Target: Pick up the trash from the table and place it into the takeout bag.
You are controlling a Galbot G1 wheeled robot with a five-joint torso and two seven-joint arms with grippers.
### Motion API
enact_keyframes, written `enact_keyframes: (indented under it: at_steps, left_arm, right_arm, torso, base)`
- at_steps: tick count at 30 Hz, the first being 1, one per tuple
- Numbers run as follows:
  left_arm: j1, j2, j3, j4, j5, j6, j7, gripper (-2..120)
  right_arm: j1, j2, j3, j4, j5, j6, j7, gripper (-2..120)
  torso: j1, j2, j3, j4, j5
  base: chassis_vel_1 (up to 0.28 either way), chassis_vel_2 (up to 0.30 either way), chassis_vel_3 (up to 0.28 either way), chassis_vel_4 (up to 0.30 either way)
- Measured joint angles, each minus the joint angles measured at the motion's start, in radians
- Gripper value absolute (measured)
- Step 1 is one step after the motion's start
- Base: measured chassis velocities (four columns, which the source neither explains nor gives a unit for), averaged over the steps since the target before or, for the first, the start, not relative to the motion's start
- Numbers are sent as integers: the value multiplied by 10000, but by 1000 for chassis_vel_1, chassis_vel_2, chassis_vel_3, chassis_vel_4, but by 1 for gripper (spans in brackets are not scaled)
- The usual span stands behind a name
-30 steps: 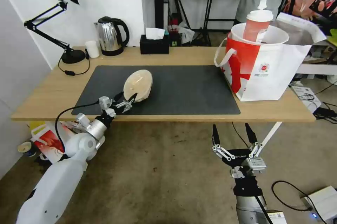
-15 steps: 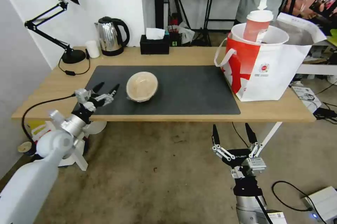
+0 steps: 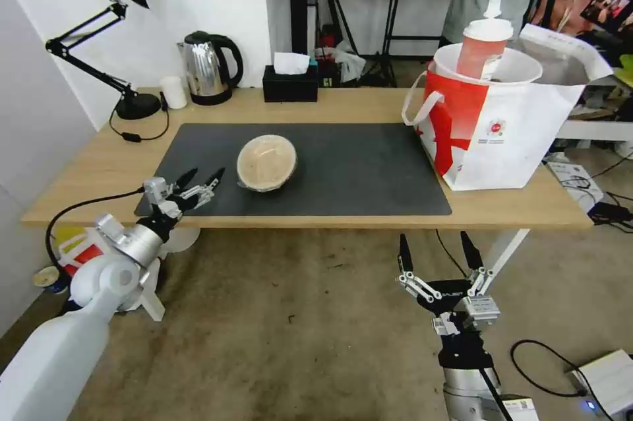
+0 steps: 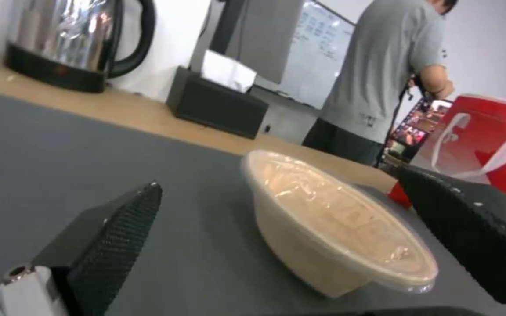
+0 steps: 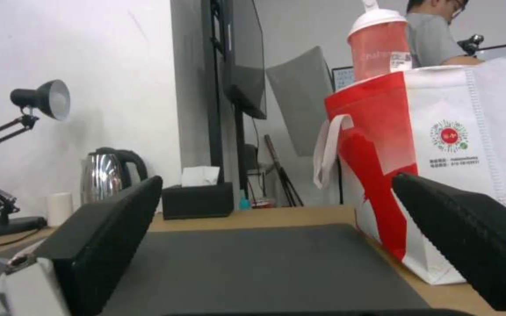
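Note:
A tan lidded round bowl (image 3: 266, 162) rests lid-up on the dark grey mat (image 3: 356, 170) of the table (image 3: 99, 170). My left gripper (image 3: 203, 177) hovers open just left of the bowl, apart from it, near the mat's front left corner. In the left wrist view the bowl (image 4: 335, 219) lies ahead between the spread fingers (image 4: 118, 232). The takeout bag (image 3: 501, 130) stands at the table's right end with the tall red drink cup (image 3: 483, 45) upright inside. My right gripper (image 3: 435, 249) is held open in front of the table's front edge, above table height, facing the bag (image 5: 458, 175).
Along the back of the table stand a black desk lamp (image 3: 125, 45), a steel kettle (image 3: 208, 68), a small white cup (image 3: 174, 92) and a black tissue box (image 3: 290, 81). A smaller red-and-white bag (image 3: 82, 256) sits on the floor at left.
One second ago the bowl stood tipped on its edge at my left gripper's fingertips. It now lies flat on the mat, and the left gripper has pulled back to the left, open.

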Motion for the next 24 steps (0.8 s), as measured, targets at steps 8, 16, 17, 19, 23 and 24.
enact_keyframes:
  at_steps: [8,16,17,19,23,24]
  left_arm:
    - [58,-12,88,94,-90,236,-143,100]
    - [-389,-105,652,327,-155,806,-286,100]
    - [-588,-138,904,492,-130,955,-289,100]
    - [-769,-189,1129,642,-132,998,-290,100]
    - [-1432,-563,1880,975,-155,1065,-321,100]
    - [-1607,-639,2021,1062,-153,1057,-337,100]
  right_arm:
    - [0,0,0,0,0,0,0,100]
    - [0,0,0,0,0,0,0,100]
    - [0,0,0,0,0,0,0,100]
    - [-1,0,3,0,0,0,0,100]
    - [0,0,0,0,0,0,0,100]
    - [0,0,0,0,0,0,0,100]
  torso:
    - [0,-1,0,1,1]
    - [2,-2,0,0,1]
    - [3,-3,0,-10,-4]
    - [2,-2,1,4,6]
    - [2,-2,0,-6,5]
    - [3,-3,0,-6,-2]
  base:
    - [0,0,0,0]
    - [0,0,0,0]
    - [0,0,0,0]
    - [0,0,0,0]
    - [0,0,0,0]
    - [0,0,0,0]
